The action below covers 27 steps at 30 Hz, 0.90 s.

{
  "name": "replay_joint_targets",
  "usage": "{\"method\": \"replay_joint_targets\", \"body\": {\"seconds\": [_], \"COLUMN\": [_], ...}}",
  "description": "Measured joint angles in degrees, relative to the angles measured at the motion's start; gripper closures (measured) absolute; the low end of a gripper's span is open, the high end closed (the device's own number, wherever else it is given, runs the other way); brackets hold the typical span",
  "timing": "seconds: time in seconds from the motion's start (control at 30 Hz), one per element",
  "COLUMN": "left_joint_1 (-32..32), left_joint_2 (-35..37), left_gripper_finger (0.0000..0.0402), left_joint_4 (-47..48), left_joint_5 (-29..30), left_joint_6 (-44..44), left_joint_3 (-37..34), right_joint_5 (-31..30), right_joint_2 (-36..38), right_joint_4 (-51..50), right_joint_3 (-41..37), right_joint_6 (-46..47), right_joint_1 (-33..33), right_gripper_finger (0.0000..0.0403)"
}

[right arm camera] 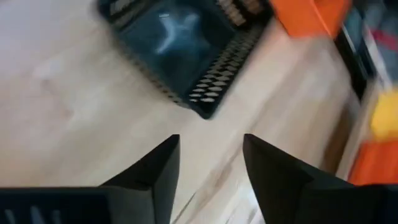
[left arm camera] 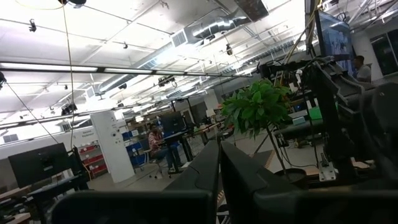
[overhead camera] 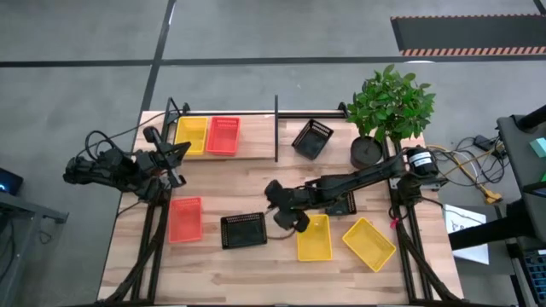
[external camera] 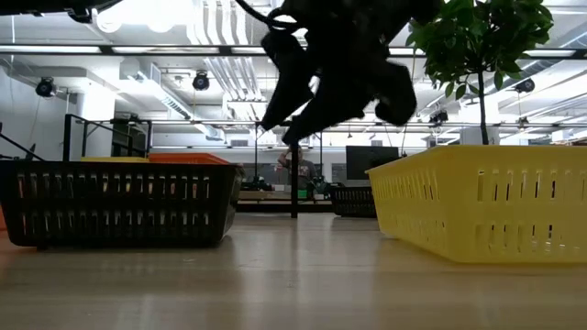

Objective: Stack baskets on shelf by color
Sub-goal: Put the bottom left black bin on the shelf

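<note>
1. The right gripper [overhead camera: 280,215] hangs above the middle of the table with its two dark fingers [right arm camera: 155,167] spread apart and nothing between them; bare wood shows in the gap.
2. Just ahead of those fingers lies a black basket [right arm camera: 186,46] [overhead camera: 243,229], flat on the table beside the gripper.
3. On the gripper's other side, a yellow basket [overhead camera: 314,237] lies touching or just beside it; the arm partly covers its near end, so contact is hard to judge.
4. A second yellow basket [overhead camera: 369,242] lies tilted near the table's right front corner.
5. A red-orange basket [overhead camera: 185,218] lies on the table left of the black one.
6. The shelf [overhead camera: 256,147] runs along the far edge. Left of its upright divider post [overhead camera: 276,128] sit a yellow basket [overhead camera: 191,135] and a red-orange basket [overhead camera: 223,135], side by side.
7. Right of the post, another black basket [overhead camera: 311,138] rests askew on the table.
8. A potted plant [overhead camera: 388,109] stands at the table's far right corner.
9. The left gripper [overhead camera: 177,153] waits near the shelf's left end, fingers pressed together and empty.
</note>
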State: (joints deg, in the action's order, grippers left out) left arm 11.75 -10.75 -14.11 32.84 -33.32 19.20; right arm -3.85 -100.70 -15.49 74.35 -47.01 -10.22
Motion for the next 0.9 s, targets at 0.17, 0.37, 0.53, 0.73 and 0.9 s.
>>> {"method": "replay_joint_targets", "body": {"seconds": [0.17,0.37,0.53,0.73,0.9], "left_joint_1": [0.02,0.00,0.02,0.01,0.00], "left_joint_2": [-0.01,-0.01,0.01,0.01,0.01], "left_gripper_finger": [0.0402,0.0402,0.0402,0.0402,0.0402], "left_joint_4": [0.02,0.02,0.04,0.04,0.04], "left_joint_5": [0.00,0.00,0.00,0.00,0.00], "left_joint_6": [0.00,0.00,0.00,0.00,0.02], "left_joint_3": [0.00,0.00,0.00,-0.02,-0.03], "right_joint_5": [3.67,8.15,11.94,18.20,23.38], "right_joint_2": [-3.27,-7.34,-9.64,-13.85,-15.52], "right_joint_4": [1.43,1.45,0.80,-1.04,-2.53], "right_joint_3": [0.79,4.59,7.27,10.27,12.57], "right_joint_6": [-9.68,-15.55,-17.11,-16.32,-15.90], "right_joint_1": [-0.04,0.04,0.75,2.39,3.33], "right_gripper_finger": [0.0220,0.0228,0.0233,0.0243,0.0271]}}
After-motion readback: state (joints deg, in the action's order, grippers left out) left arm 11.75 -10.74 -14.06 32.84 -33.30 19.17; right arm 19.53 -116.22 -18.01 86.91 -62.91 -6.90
